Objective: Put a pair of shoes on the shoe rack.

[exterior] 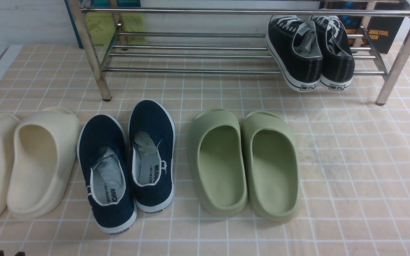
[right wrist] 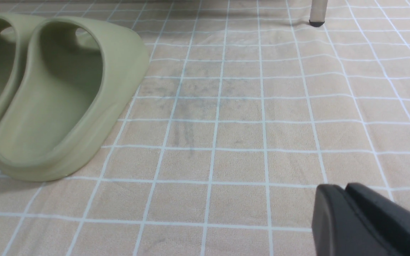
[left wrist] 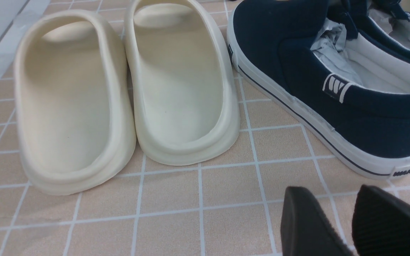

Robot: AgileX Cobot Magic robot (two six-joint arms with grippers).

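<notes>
Black canvas sneakers at two o'clock on the silver tube rack — light, pliable, best pinched at the heel collar; left gripper parted, right gripper closed, both empty.

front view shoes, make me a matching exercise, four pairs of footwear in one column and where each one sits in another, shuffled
Column one:
1. black canvas sneakers with white soles
2. navy slip-on shoes with white trim
3. olive green foam slides
4. cream foam slides

Column two:
A. on the tiled floor, farthest to the robot's left
B. on the lower bars of the silver metal shoe rack, heels hanging over the front bar
C. on the floor between the cream and green pairs
D. on the floor, rightmost of the three floor pairs

Pairs: 1-B, 2-C, 3-D, 4-A
</notes>
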